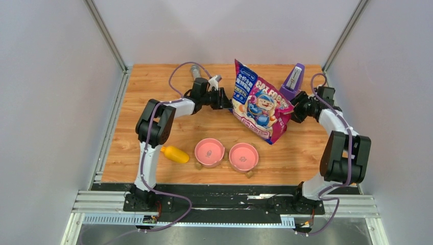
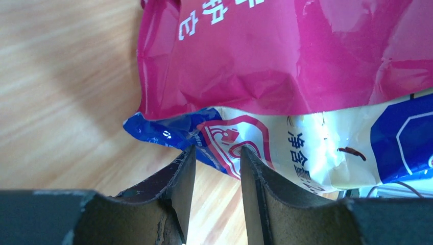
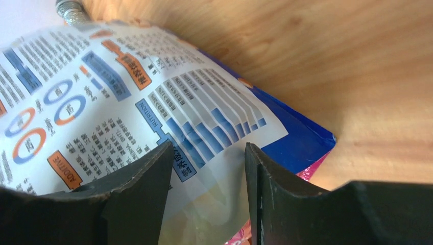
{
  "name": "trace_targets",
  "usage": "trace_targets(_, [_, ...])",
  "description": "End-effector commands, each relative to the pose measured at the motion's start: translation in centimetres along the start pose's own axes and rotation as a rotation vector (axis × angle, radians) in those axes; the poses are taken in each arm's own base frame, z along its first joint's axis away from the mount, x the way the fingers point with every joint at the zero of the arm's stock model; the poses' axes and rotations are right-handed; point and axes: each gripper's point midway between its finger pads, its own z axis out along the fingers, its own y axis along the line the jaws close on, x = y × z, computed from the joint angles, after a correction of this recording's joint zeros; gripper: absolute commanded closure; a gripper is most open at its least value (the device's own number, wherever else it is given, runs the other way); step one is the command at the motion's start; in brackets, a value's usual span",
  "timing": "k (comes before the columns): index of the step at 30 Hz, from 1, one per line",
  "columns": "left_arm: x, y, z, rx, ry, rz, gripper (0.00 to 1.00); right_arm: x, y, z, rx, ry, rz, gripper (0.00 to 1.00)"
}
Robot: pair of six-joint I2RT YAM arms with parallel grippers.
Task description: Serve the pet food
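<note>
Wooden table (image 1: pixel 153 92) carried the cat-food bag (image 1: pixel 260 104) upright at twelve o'clock, its kibble hidden inside. Left end effector (image 2: pixel 214 155) and right end effector (image 3: pixel 207 153) each stood open at a bag edge, bag corners whole.

so that's two round pink plastic bowls (image 1: pixel 209 152), one glossy purple-pink cartoon-cat bag (image 1: pixel 261 104), one yellow plastic bottle (image 1: pixel 175 154), one purple metronome (image 1: pixel 292 81).

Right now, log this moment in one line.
left gripper: at bag edge | right gripper: on bag's other side | bowls: no food visible | bottle: untouched
</note>
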Motion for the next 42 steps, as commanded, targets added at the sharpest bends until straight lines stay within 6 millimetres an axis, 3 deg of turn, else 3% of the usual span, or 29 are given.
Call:
trace_targets(1, [2.3,-6.4,3.4,0.248,0.094,0.035,0.54,4.6,0.7,-2.4,-0.008,0.024,0.043,0.46])
trace_targets(4, [2.6,-6.3,3.5,0.271,0.085,0.03,0.53,4.7,0.4,-3.8,0.016,-0.059,0.058,0.43])
trace_targets(8, [2.0,-4.7,2.9,0.152,0.068,0.038,0.52,2.6,1.3,-5.8,0.055,-0.175,0.023,0.39])
trace_targets(14, [-1.3,-1.9,-2.3,-0.107,0.009,0.066,0.51,-1.1,2.4,-9.5,0.211,-0.285,-0.041,0.32])
trace_targets(15, [-1.7,-2.2,-3.5,-0.128,0.007,0.066,0.5,-1.6,2.5,-10.2,0.232,-0.309,-0.052,0.3])
trace_targets(18, [-2.9,-1.5,-6.8,-0.194,-0.03,0.052,0.48,-2.8,4.5,-12.0,0.209,-0.358,-0.11,0.24])
trace_targets(22, [-5.0,-3.6,-10.9,-0.222,-0.098,0.09,0.43,-3.6,8.6,-14.0,0.095,-0.376,-0.23,0.21])
trace_targets(27, [-5.2,-4.9,-14.0,-0.28,-0.107,0.138,0.31,-2.3,13.5,-15.9,-0.097,-0.325,-0.402,0.15])
trace_targets(32, [-1.4,-4.0,-18.2,-0.424,-0.026,0.148,0.27,-1.4,15.1,-17.9,-0.17,-0.381,-0.428,0.05])
trace_targets(35, [1.5,-3.2,-20.5,-0.513,0.022,0.102,0.24,-1.0,15.8,-18.7,-0.195,-0.399,-0.439,0.04])
trace_targets(42, [8.4,-3.6,-24.9,-0.604,0.114,-0.07,0.23,-0.9,17.1,-19.9,-0.218,-0.453,-0.428,0.05])
